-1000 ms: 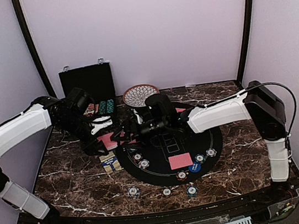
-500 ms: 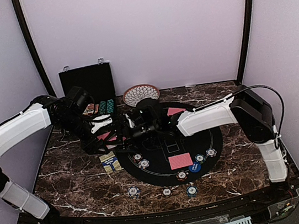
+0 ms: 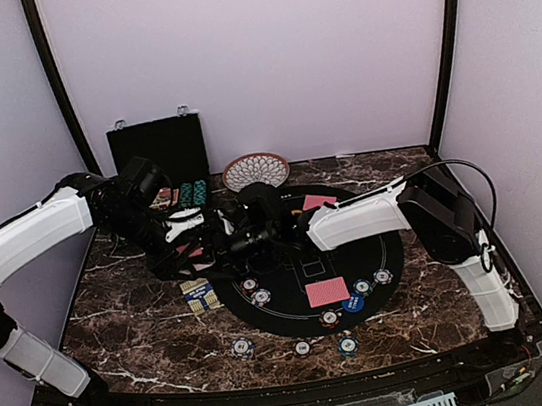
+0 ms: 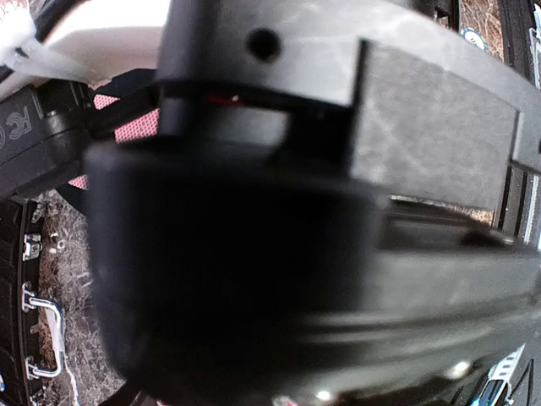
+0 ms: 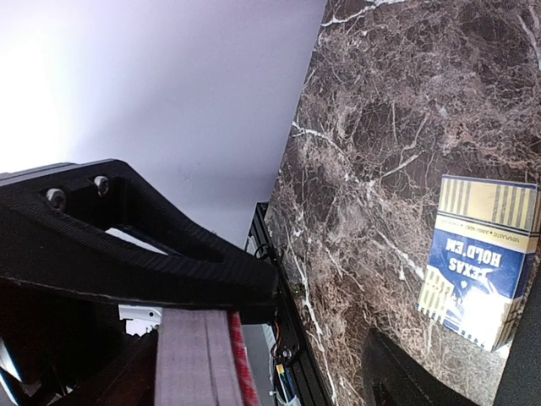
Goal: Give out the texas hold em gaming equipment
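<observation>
Seen from above, the left gripper (image 3: pixel 187 237) and right gripper (image 3: pixel 220 238) crowd together over red-backed cards (image 3: pixel 195 251) that are mostly covered, and neither jaw's state can be told. A blurred black body (image 4: pixel 254 237) nearly fills the left wrist view, with only slivers of red showing behind it. In the right wrist view, a card stack (image 5: pixel 203 359) runs off the bottom edge, and the Texas Hold'em box (image 5: pixel 478 258) is clipped at right.
</observation>
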